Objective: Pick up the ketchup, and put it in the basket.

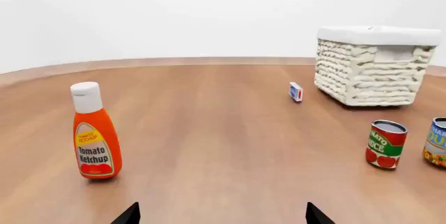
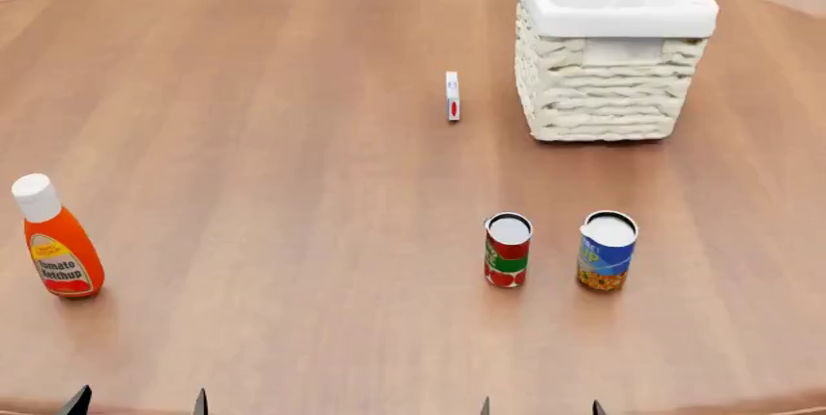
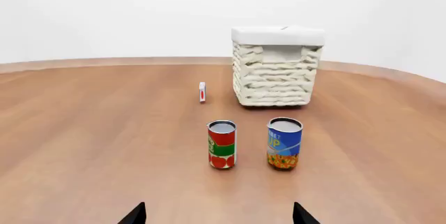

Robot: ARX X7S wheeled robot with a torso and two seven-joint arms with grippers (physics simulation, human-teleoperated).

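The ketchup [image 2: 57, 241] stands upright on the desk [image 2: 284, 144], well apart from the basket [image 2: 606, 57], on the left-arm side and nearer you than the basket. Between them, near the basket, stands a small box [image 2: 452, 96]; two cans [image 2: 508, 250] stand nearer you than the basket.

The left claw [image 1: 221, 216] is spread, nothing between its tips, short of the ketchup. The right claw [image 3: 219, 214] is spread likewise, facing the cans.

Expect a light, smooth plastic bottle that yields slightly under pressure and tips easily, being tall on a narrow base. Take hold across the labelled body, at or just above mid-height. Avoid the tapering neck and white cap [image 1: 85, 96], where the tips would likely slide off. Close gently; keep it upright.
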